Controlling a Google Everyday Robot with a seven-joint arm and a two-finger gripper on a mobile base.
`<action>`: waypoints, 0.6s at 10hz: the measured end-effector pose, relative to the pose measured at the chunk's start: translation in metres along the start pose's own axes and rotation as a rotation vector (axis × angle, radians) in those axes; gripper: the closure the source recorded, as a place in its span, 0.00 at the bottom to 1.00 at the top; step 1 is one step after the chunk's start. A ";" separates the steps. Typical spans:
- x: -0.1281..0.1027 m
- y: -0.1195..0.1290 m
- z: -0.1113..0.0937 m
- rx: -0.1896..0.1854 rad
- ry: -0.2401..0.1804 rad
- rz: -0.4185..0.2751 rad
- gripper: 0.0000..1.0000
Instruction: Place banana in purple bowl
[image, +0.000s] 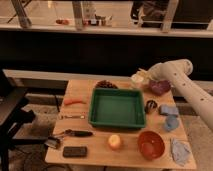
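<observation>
The banana (142, 73), pale yellow and elongated, is at the tip of my gripper (145, 75), which is shut on it and holds it above the table's far right, just over the small white cup (136, 79). The purple bowl (159, 88) stands on the table just right of and below the gripper, partly covered by my arm (175, 75). The arm reaches in from the right edge of the view.
A green tray (117, 107) fills the table's middle. The red bowl (151, 144), a round yellow-orange fruit (115, 142) and a blue cloth (180, 151) lie in front. A carrot (74, 101), utensils (75, 133) and a black block (75, 151) lie at left.
</observation>
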 end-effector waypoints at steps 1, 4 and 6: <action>0.013 0.001 -0.001 0.010 0.021 0.023 0.96; 0.035 0.004 -0.002 0.026 0.056 0.047 0.96; 0.047 -0.002 0.001 0.035 0.072 0.046 0.96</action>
